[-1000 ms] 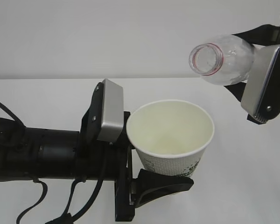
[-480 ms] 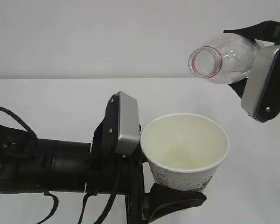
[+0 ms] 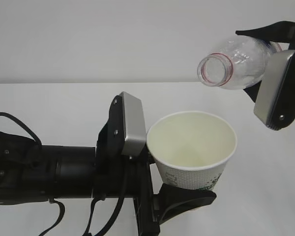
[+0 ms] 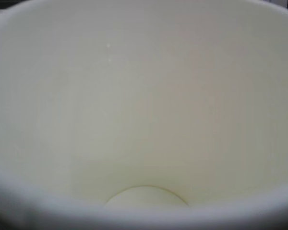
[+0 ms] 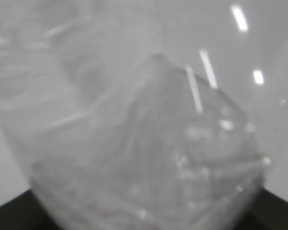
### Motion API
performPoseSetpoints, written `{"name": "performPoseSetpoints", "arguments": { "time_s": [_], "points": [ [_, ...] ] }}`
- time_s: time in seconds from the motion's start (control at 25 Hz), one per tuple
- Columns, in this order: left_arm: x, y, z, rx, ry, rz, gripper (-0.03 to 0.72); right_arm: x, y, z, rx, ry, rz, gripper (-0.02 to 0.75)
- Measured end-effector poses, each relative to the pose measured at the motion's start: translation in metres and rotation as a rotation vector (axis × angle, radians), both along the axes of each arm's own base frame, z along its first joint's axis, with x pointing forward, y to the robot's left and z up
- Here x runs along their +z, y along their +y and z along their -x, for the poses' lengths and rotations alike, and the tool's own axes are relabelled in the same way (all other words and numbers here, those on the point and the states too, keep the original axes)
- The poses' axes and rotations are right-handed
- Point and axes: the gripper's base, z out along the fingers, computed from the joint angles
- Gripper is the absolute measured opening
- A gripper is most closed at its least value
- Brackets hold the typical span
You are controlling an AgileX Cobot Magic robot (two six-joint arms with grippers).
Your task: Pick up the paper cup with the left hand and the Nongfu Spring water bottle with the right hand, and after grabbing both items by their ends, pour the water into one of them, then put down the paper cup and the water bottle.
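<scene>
Nearest: left hand [image 3: 179, 189] clamps the paper cup [image 3: 192, 147] low on its wall, jaws pinching it, cup upright and off the table [image 3: 49, 105]. Inside looks dry.

Farther, above right: right hand [image 3: 278, 73] grips the Nongfu Spring water bottle [image 3: 233, 63], tipped, mouth toward the cup. No stream visible.

Both picked up; pouring apparently starting or done, set-down remains.

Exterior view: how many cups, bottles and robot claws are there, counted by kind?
Paper cup: 1
Water bottle: 1
Robot grippers: 2, the left gripper holding the cup, the right gripper holding the bottle
Total: 4
</scene>
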Motion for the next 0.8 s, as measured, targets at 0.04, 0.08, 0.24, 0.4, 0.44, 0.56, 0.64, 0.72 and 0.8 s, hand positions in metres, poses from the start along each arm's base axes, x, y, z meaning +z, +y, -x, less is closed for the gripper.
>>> {"name": "performPoseSetpoints", "arguments": {
  "time_s": [0.04, 0.08, 0.24, 0.4, 0.44, 0.56, 0.64, 0.72, 0.8],
  "points": [
    [0.0003, 0.0001, -0.0007, 0.009, 0.003, 0.004, 0.545, 0.0004, -0.0002, -0.0002, -0.002, -0.009, 0.006, 0.504],
    [0.0008, -0.0002, -0.0012, 0.011, 0.001, 0.006, 0.545, 0.0007, -0.0006, -0.0005, -0.006, -0.015, 0.01, 0.504],
    [0.0009, -0.0002, -0.0015, 0.013, -0.003, 0.006, 0.545, 0.0022, -0.0023, -0.0017, -0.026, -0.04, 0.02, 0.505],
    [0.0012, -0.0001, -0.0023, 0.021, -0.011, 0.009, 0.545, 0.0028, -0.0032, -0.0023, -0.036, -0.055, 0.031, 0.505],
    [0.0014, 0.0, -0.0028, 0.027, -0.012, 0.011, 0.545, 0.0029, -0.0034, -0.0024, -0.037, -0.059, 0.037, 0.504],
    [0.0022, 0.0002, -0.0047, 0.047, -0.017, 0.019, 0.545, 0.0032, -0.0038, -0.0027, -0.041, -0.066, 0.044, 0.504],
    [0.0025, 0.0003, -0.0055, 0.057, -0.014, 0.023, 0.545, 0.0034, -0.0041, -0.0029, -0.044, -0.071, 0.049, 0.505],
    [0.0027, 0.0004, -0.0061, 0.065, -0.013, 0.026, 0.545, 0.0038, -0.0047, -0.0032, -0.052, -0.077, 0.051, 0.504],
    [0.0028, 0.0004, -0.0063, 0.066, -0.015, 0.026, 0.545, 0.0042, -0.005, -0.0035, -0.055, -0.085, 0.056, 0.504]
  ]
}}
